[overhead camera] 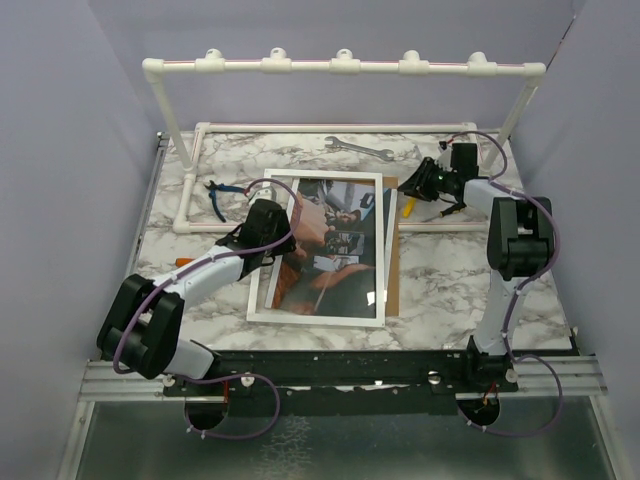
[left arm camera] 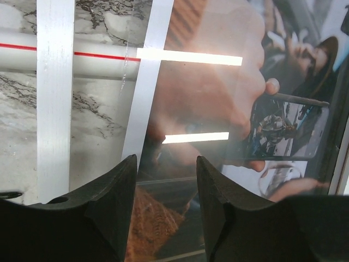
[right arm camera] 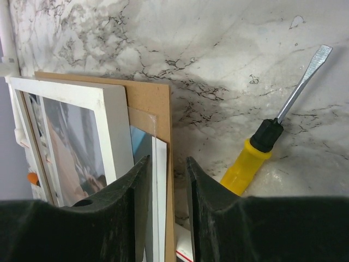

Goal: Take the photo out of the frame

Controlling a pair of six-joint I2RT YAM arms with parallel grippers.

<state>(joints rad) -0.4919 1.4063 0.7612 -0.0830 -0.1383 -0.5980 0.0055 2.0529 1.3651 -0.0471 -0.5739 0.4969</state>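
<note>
The frame lies flat mid-table with its narrow white border up, and the photo shows through its glass. A brown backing board sticks out along its right side. My left gripper hovers open over the frame's left edge. In the left wrist view its fingers stand apart above the glass and photo, beside the white border. My right gripper is at the board's far right corner. There its open jaws straddle the board's edge and a white sheet beside the frame.
A white pipe rack spans the back, and its base rails lie on the marble. A wrench lies at the back, blue-handled pliers at the left. A yellow-handled screwdriver rests just right of the board's corner.
</note>
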